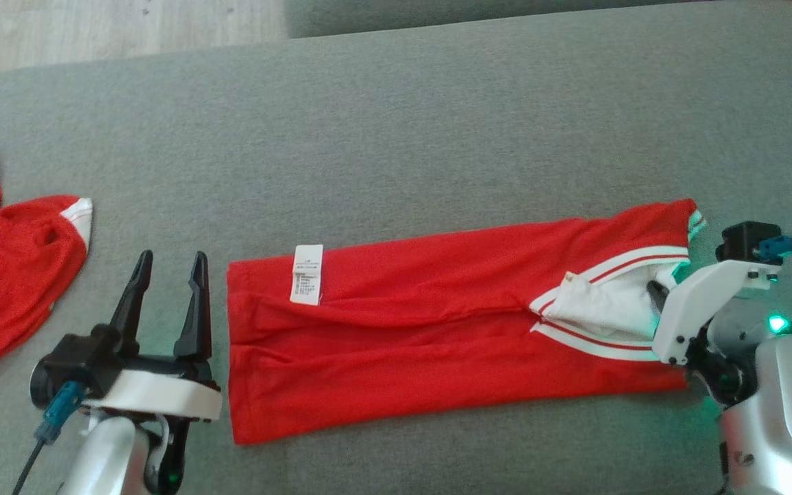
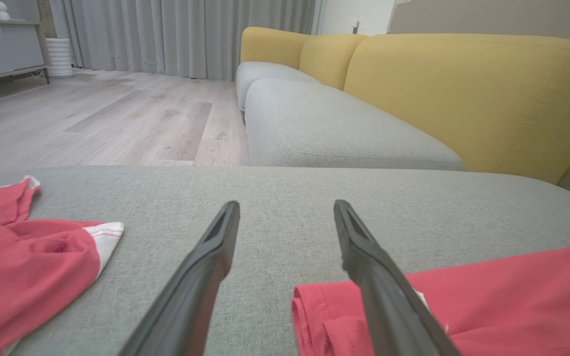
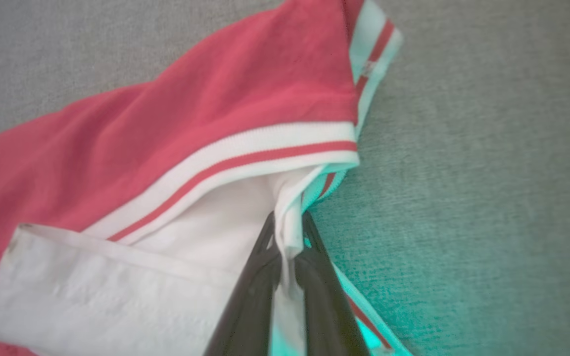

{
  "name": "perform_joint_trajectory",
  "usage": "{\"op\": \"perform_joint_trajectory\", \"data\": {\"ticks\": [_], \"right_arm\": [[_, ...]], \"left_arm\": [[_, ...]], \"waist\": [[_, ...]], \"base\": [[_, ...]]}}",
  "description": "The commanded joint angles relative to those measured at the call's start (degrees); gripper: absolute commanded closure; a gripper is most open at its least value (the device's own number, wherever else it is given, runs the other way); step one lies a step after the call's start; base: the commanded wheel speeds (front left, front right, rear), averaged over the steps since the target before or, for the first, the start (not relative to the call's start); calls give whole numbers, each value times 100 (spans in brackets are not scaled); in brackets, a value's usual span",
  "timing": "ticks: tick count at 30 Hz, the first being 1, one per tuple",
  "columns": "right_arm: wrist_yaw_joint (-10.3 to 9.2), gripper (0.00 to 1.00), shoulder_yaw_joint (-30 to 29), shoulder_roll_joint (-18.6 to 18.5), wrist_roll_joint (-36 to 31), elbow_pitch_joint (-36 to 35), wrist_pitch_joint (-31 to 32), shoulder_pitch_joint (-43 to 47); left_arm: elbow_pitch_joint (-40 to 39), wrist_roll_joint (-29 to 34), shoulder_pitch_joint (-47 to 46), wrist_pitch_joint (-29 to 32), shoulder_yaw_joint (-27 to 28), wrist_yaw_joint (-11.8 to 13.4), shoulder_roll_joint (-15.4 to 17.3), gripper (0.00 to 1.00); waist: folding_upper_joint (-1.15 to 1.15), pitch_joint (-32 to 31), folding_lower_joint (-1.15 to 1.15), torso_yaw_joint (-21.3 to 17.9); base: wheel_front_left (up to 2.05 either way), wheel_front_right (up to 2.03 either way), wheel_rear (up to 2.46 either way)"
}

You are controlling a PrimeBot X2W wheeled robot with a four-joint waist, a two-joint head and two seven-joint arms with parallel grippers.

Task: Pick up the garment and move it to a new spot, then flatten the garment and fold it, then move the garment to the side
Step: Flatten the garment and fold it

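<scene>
My right claw (image 3: 289,223) pinches just a thin fold of white collar (image 3: 285,195) on the folded red shirt (image 1: 423,330) lying on the grey cushion (image 1: 437,124), left claw (image 1: 172,258) wide by its hem (image 1: 232,344): a one-ended pull could slip or unfold it.

Soft, even daylight leaves only faint shadows under the red garment (image 1: 437,330). A teal lamp (image 1: 776,323) tints the grey cushion (image 3: 488,247) and the white trim (image 3: 265,136) in the right wrist view, which is slightly blurred. The fingers (image 2: 203,277) of the left hand (image 2: 285,207) go soft toward the bottom edge.
</scene>
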Motion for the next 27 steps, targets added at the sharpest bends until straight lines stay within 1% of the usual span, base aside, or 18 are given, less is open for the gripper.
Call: {"op": "perform_joint_trajectory", "data": {"ticks": [1, 4, 11, 15, 19, 23, 27], "right_arm": [[37, 100, 89, -113, -69, -189, -75, -110], [37, 100, -93, -326, -194, -515, -114, -172], [37, 100, -880, -836, -611, -1391, 101, -72], [37, 100, -1172, -1062, -785, -1689, 207, 88], [37, 100, -1186, -1052, -825, -1865, 396, 316], [37, 100, -990, -951, -803, -2122, 444, 474], [37, 100, -373, -636, -488, -2632, 592, 663]], "left_arm": [[-203, 15, -80, -54, 256, 49, 92, 0], [-259, 19, -44, -54, 284, 54, 86, 0], [-329, 41, 4, -55, 294, 57, 63, 0], [-341, 57, 24, -55, 277, 53, 45, 0], [-322, 68, 69, -55, 250, 48, 27, 0], [-312, 69, 120, -55, 224, 42, 24, 0], [-313, 61, 184, -55, 211, 43, 41, 0]], "waist": [[0, -20, 0, -64], [0, -42, 0, -156], [0, -87, 0, -303], [0, -134, 0, -336], [0, -223, 0, -335], [0, -296, 0, -309], [0, -375, 0, -261]], "base": [[0, 0, 0], [0, 0, 0], [0, 0, 0], [0, 0, 0], [0, 0, 0], [0, 0, 0], [0, 0, 0]]}}
